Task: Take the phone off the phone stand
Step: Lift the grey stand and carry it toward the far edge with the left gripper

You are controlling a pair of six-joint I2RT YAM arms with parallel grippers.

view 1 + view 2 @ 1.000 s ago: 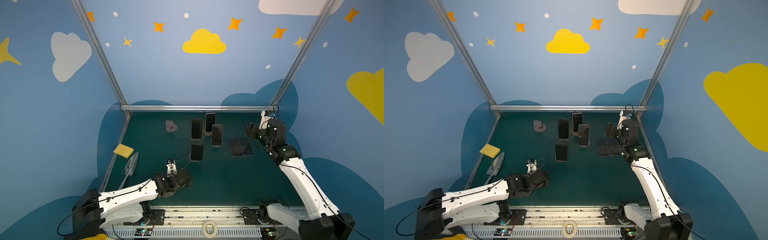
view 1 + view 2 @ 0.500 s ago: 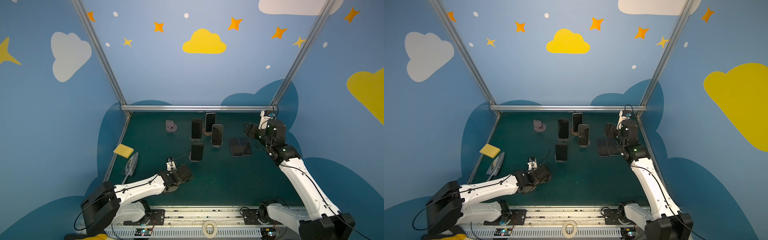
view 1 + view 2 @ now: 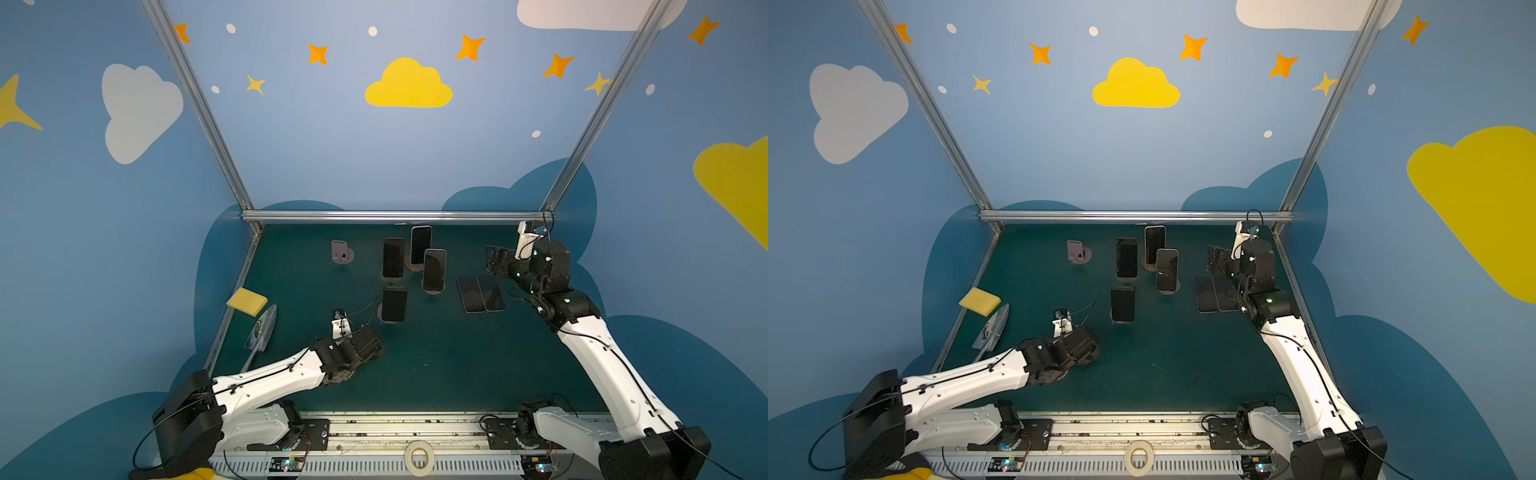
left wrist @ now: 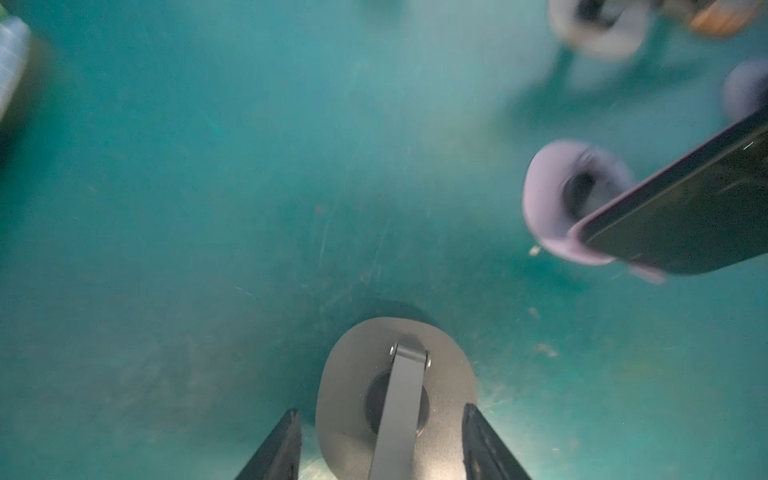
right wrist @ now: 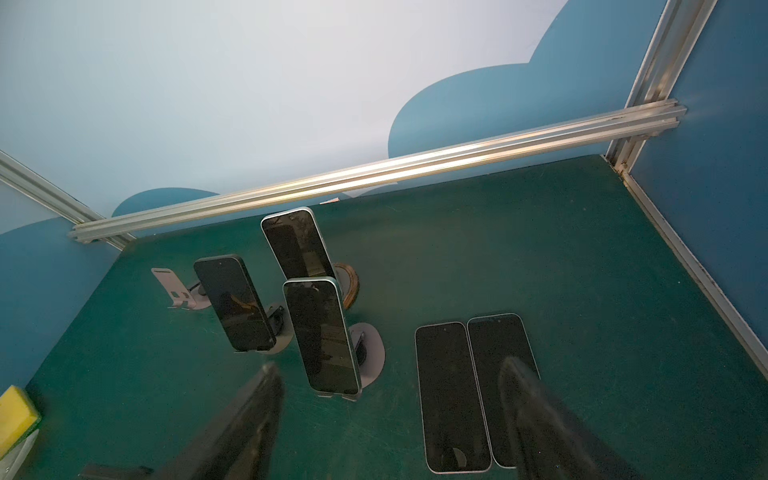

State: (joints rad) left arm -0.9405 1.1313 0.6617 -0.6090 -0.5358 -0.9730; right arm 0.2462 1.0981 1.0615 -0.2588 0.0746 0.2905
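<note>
A dark phone (image 3: 393, 305) leans on a lilac phone stand (image 4: 552, 199) near the table's middle; it shows again as the phone (image 4: 685, 208) in the left wrist view. Three more phones (image 3: 434, 270) stand on stands behind it. My left gripper (image 4: 381, 409) is low over the table in front of them, open round a grey stand (image 4: 357, 374) that carries no phone. In both top views the left gripper (image 3: 372, 349) hides that stand. My right gripper (image 5: 390, 415) hangs open and empty at the back right, above two phones (image 5: 453, 395) lying flat.
An empty pink stand (image 3: 341, 251) sits at the back left. A yellow sponge (image 3: 246, 301) and a clear packet (image 3: 262, 328) lie along the left edge. An aluminium rail (image 3: 395, 215) closes the back. A tape roll (image 3: 419, 457) rests on the front rail.
My left gripper has edged slightly away from the front edge. The right arm has not moved.
</note>
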